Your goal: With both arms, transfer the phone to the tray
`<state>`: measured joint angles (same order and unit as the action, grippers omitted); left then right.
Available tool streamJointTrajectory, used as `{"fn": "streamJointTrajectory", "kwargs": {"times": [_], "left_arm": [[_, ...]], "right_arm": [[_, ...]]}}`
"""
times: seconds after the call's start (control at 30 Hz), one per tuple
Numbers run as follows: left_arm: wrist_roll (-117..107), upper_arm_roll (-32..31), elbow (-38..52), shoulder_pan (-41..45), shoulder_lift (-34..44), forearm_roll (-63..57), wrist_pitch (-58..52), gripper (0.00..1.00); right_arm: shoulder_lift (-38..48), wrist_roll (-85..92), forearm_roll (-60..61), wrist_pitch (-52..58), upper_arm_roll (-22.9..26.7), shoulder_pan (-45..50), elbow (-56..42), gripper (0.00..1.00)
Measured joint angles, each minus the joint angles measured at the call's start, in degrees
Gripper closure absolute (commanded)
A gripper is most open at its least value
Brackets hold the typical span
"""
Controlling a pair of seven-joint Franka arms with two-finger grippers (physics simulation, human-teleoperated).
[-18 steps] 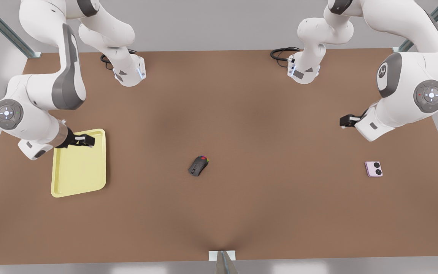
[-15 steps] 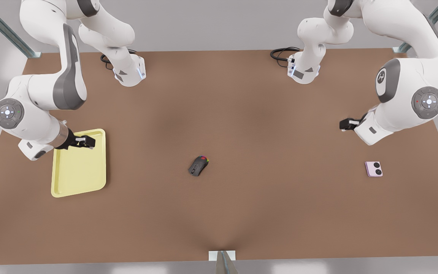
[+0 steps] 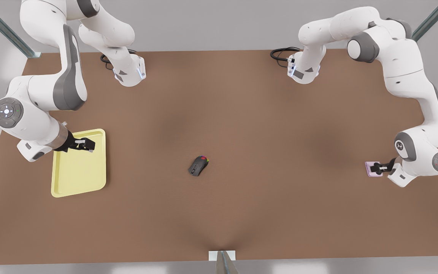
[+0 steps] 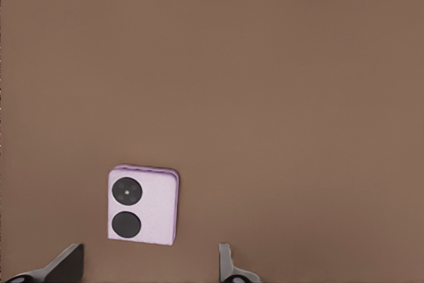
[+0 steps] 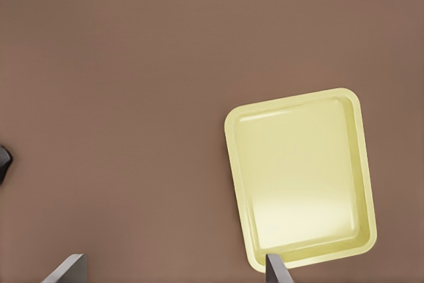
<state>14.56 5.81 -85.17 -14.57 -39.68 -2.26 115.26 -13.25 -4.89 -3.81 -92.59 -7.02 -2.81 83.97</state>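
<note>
Pink phone [image 3: 372, 168] lies flat on the brown table [image 3: 264, 125] at the front view's right, well apart from the yellow tray [image 3: 78, 171] at the left. Left gripper [image 3: 378, 167] hangs just above the phone, fingers [image 4: 66, 266] spread wide. Right gripper [image 3: 86, 144] waits over the tray's corner, also open. Black mouse [image 3: 198, 166] sits mid-table.
</note>
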Motion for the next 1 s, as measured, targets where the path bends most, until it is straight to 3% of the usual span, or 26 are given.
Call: {"fn": "streamJointTrajectory", "kwargs": {"times": [0.37,1.0], "left_arm": [[9.6,0.0,-5.2,-1.2,-1.7,0.2,10.8,0.00],[14.1,0.1,-6.9,-2.5,-3.8,0.9,14.1,0.00]], "right_arm": [[-0.3,-0.4,0.0,-0.2,0.0,0.0,-0.5,0.00],[-0.7,-0.8,0.3,-0.8,0.0,0.0,-0.5,0.00]]}}
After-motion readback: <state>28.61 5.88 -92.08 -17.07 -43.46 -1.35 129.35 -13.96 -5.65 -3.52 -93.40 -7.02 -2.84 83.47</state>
